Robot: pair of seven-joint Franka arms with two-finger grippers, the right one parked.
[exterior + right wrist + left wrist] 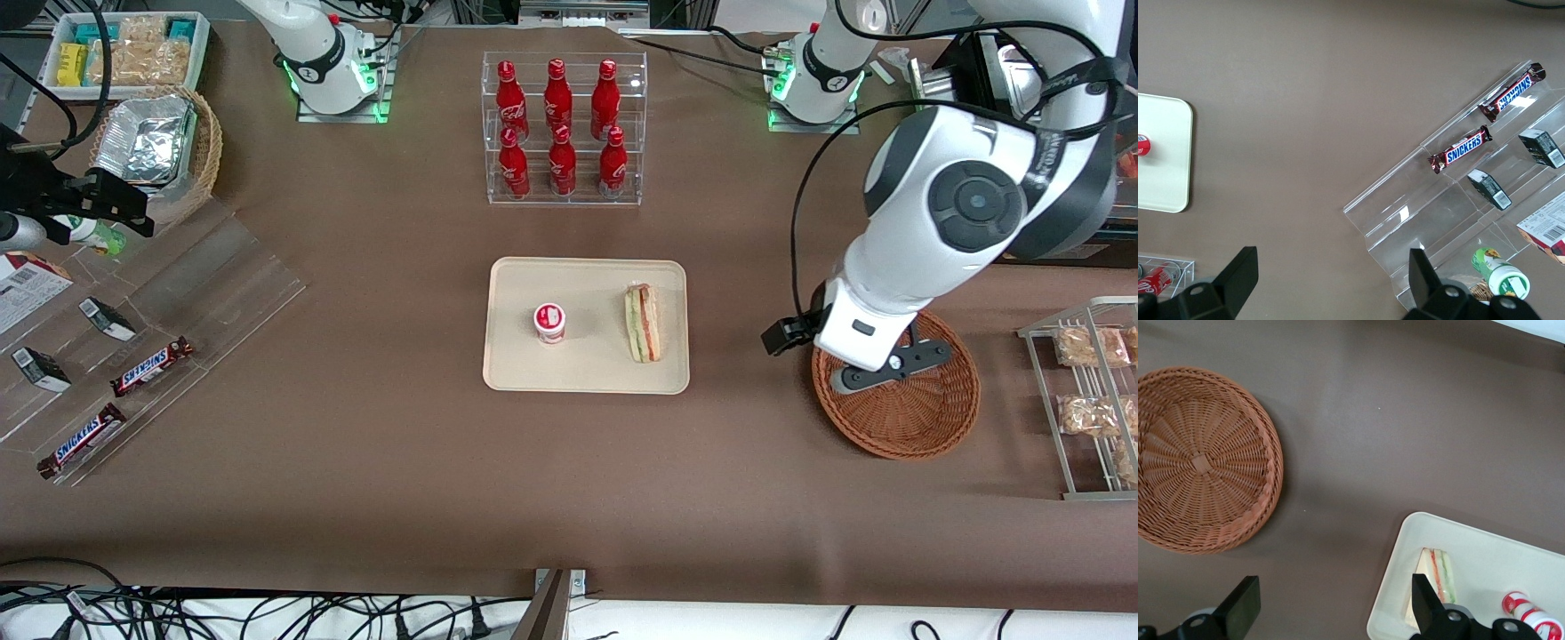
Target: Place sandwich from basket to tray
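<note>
Brown table: one tray, one sandwich on it, one basket. My gripper spread wide, holding nothing, sandwich just beside one finger.

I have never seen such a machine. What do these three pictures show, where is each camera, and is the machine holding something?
These are robot arms at a brown table. One picture looks at them from the front; the other two come from cameras on the arms' wrists, looking down past the fingers. The working arm's gripper hangs open and holds nothing, above the table between the round wicker basket and the cream tray. The basket is empty. The sandwich already lies on the tray, beside a small red-and-white cup. Also on the table: a clear rack of red bottles, Snickers bars on a clear stand, and a wire rack of packaged snacks.
</note>
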